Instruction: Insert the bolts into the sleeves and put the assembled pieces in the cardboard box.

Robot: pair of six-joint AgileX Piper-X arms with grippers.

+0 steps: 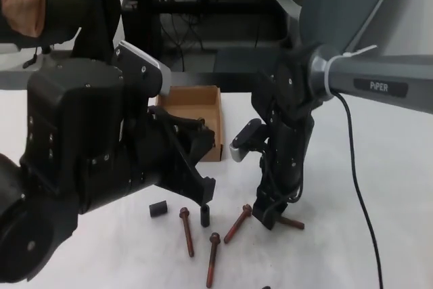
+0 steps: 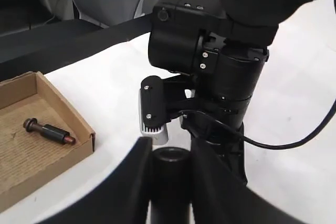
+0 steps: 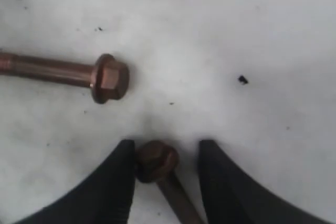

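A: Four bolts point(image 1: 186, 231) lying on the desk point(image 1: 392, 194), lower centre of high view. Right gripper point(image 3: 167, 148) spread, straddling one bolt head point(image 3: 156, 160), not yet clamped.
B: Left gripper point(image 2: 169, 153) clamped on a black sleeve point(image 2: 169, 187), bottom centre of left wrist view.
A: Looks like metal: rigid, light, probably slick. Best pinched on the shank just behind the head; likely rolls otherwise.
B: Agreed. Keep the bore end clear. One assembled piece point(image 2: 50, 131) already in the cardboard box point(image 2: 65, 103), left of frame.

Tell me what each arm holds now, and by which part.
Left fingers grip a black sleeve by its sides. Right fingers stand open around the head of a bolt, holding nothing.
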